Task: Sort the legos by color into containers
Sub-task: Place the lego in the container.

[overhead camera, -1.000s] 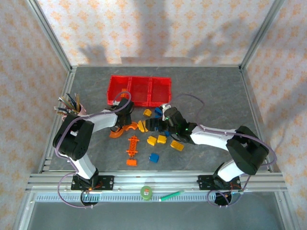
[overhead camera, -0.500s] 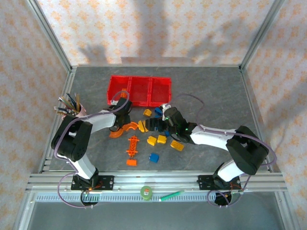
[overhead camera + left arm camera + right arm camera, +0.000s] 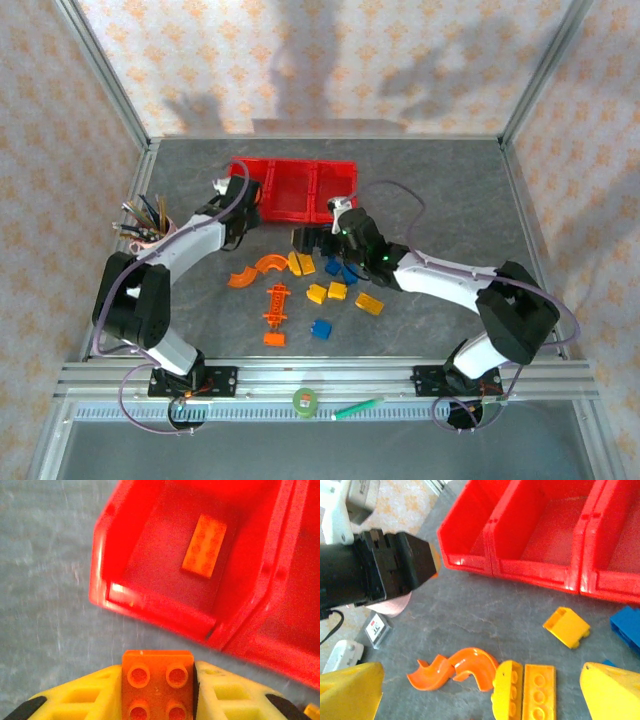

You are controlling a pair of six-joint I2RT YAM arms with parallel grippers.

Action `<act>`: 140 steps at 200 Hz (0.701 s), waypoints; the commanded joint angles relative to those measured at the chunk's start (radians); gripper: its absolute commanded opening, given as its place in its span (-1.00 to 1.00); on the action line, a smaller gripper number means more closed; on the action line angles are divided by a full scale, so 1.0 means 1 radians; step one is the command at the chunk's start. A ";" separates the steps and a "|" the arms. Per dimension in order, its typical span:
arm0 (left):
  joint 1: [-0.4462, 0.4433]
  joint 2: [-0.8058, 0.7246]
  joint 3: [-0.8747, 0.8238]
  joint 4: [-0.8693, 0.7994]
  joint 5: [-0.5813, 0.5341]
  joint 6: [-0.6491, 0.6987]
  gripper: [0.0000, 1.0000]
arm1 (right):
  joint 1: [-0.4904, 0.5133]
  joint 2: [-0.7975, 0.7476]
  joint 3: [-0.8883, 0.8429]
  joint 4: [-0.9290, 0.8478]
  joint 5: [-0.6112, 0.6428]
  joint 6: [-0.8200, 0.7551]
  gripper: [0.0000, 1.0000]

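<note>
Left gripper point(image 3: 159, 702) pinches an orange brick point(image 3: 158, 676) (just beside a red bin point(image 3: 150, 615)); right gripper point(image 3: 481, 692) fingers point(image 3: 347, 692) spread wide, empty

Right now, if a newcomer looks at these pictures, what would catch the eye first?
The bright red bins at the far middle of the grey table stand out first. Next, the left pincer grips an orange brick just before the leftmost bin, where one orange piece already lies. Loose bricks lie scattered between the arms.
</note>
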 commanded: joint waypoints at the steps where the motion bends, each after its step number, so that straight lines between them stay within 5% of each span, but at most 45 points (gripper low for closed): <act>1: 0.032 0.067 0.117 -0.029 -0.031 0.034 -0.31 | -0.015 0.027 0.043 0.012 0.028 0.006 1.00; 87: 0.090 0.420 0.501 -0.119 -0.050 0.081 -0.28 | -0.060 0.032 0.069 -0.003 0.014 -0.011 1.00; 140: 0.093 0.475 0.566 -0.143 -0.034 0.095 -0.04 | -0.065 0.022 0.069 -0.012 0.016 -0.025 1.00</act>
